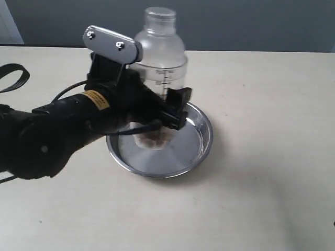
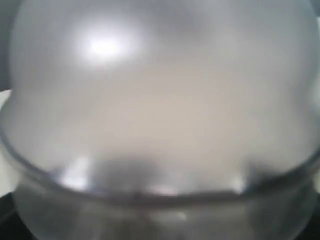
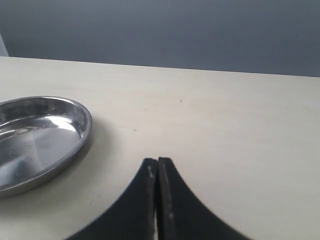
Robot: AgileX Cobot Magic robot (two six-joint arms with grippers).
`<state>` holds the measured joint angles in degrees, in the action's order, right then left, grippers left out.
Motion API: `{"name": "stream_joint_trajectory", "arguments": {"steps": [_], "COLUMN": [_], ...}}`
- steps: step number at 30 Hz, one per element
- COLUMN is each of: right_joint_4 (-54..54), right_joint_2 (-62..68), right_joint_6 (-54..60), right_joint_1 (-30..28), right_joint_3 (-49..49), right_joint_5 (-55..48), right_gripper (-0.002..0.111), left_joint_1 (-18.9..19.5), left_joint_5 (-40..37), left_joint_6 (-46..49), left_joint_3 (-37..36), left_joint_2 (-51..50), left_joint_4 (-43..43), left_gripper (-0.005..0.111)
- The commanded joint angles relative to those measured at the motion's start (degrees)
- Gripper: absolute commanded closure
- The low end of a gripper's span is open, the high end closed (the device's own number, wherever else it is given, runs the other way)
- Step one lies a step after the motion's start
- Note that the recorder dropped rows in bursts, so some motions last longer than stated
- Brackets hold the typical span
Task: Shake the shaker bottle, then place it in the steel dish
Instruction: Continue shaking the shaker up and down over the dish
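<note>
The shaker bottle (image 1: 159, 57) is held upright, its base with brown bits (image 1: 153, 138) seen in front of the steel dish. Whether the base touches the dish I cannot tell. My left gripper (image 1: 163, 112) is shut round the bottle's clear body just below the black scale, one black finger (image 1: 178, 107) showing on the bottle's right side. The frosted dome (image 2: 160, 100) fills the left wrist view. My right gripper (image 3: 157, 162) is shut and empty, well above the table to the right of the dish (image 3: 75, 145).
The pale table (image 1: 261, 198) runs all round the dish. A black cable loop (image 1: 13, 76) lies at the far left edge. A grey wall (image 3: 200, 30) rises behind the table's far edge.
</note>
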<state>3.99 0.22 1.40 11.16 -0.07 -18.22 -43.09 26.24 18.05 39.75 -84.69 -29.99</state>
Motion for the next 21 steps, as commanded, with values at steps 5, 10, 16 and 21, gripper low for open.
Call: {"name": "stream_joint_trajectory", "arguments": {"steps": [5, 10, 16, 21], "right_joint_4": [-0.26, -0.26, -0.26, -0.26], "right_joint_2": [-0.22, -0.22, -0.22, -0.22], "right_joint_6": [0.09, 0.09, 0.09, 0.09], "right_joint_1": [0.23, 0.23, 0.23, 0.23], "right_joint_3": [0.07, 0.07, 0.07, 0.07], "right_joint_5": [0.75, 0.75, 0.75, 0.75], "right_gripper": [0.109, 0.109, 0.109, 0.109], "left_joint_1": [-2.04, 0.64, -4.75, -5.04], "left_joint_5": [4.31, -7.77, 9.21, 16.40], "left_joint_6": [7.61, 6.24, -5.86, -6.15], "left_joint_3": [13.58, 3.86, -1.24, -0.92], "left_joint_2": [12.54, 2.46, -2.08, -1.38], "left_joint_4": [10.12, -1.71, 7.25, 7.33], "left_gripper": [0.107, 0.107, 0.107, 0.107]}}
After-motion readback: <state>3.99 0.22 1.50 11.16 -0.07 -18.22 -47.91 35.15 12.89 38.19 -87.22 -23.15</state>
